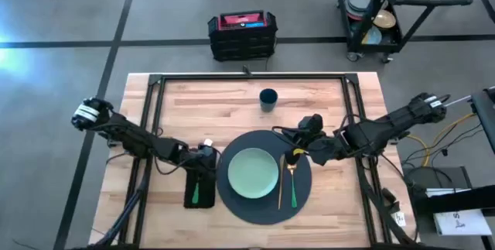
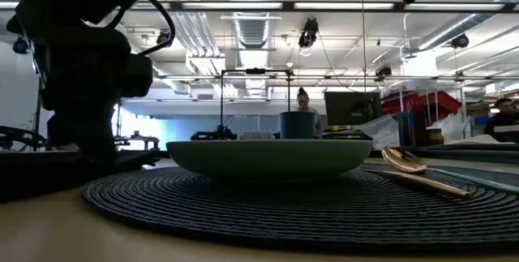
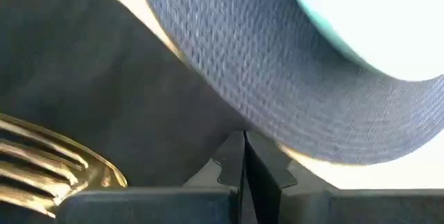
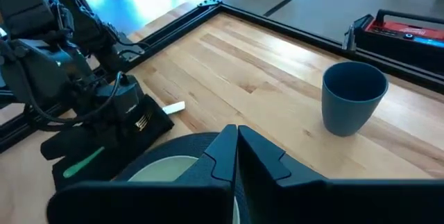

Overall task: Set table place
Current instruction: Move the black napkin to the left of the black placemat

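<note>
Black napkin (image 1: 199, 190) under your left gripper (image 1: 206, 157), fingers clenched together on nothing, fork (image 3: 48, 165) beside; right gripper (image 1: 296, 154) likewise pinched empty above placemat (image 1: 263, 207)

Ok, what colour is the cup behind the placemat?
Dark blue cup; the right wrist view shows it best.

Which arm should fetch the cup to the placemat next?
Right, probably. The right gripper sits at the placemat's upper right edge, nearer the cup; the left gripper is over the napkin.
</note>
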Robot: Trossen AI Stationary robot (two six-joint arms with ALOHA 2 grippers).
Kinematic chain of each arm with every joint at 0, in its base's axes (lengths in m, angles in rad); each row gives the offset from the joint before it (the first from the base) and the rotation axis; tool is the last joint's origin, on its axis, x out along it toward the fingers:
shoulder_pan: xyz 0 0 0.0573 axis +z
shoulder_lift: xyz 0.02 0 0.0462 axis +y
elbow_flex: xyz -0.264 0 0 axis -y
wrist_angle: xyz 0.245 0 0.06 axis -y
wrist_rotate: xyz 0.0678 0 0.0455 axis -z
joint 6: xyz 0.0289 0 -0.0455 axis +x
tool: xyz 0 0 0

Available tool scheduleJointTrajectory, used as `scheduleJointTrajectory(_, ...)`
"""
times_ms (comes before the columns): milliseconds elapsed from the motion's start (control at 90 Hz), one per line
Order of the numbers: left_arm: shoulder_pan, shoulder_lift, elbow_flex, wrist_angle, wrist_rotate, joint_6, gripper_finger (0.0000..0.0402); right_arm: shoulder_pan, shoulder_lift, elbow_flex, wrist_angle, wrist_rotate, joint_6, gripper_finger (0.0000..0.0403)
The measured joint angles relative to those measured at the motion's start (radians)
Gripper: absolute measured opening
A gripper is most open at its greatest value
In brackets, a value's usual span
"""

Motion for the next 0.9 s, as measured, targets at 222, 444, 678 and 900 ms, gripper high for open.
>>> scheduleJointTrajectory(222, 0.011, -0.002, 0.000, -0.070, -0.044, -0.005, 0.0000, 0.000, 0.000, 0.000, 0.001, -0.006, 0.000, 0.0000)
scheduleJointTrajectory(444, 0.019, -0.002, 0.000, -0.065, -0.068, 0.005, 0.0000, 0.001, 0.000, 0.000, 0.004, -0.007, 0.000, 0.0000)
scheduleJointTrajectory(678, 0.019, -0.002, 0.000, -0.017, -0.055, 0.031, 0.0000, 0.001, 0.000, 0.000, 0.004, -0.006, 0.021, 0.0000)
scheduleJointTrajectory(900, 0.019, -0.002, 0.000, -0.011, -0.019, 0.041, 0.0000, 0.001, 0.000, 0.000, 0.004, -0.006, 0.021, 0.0000)
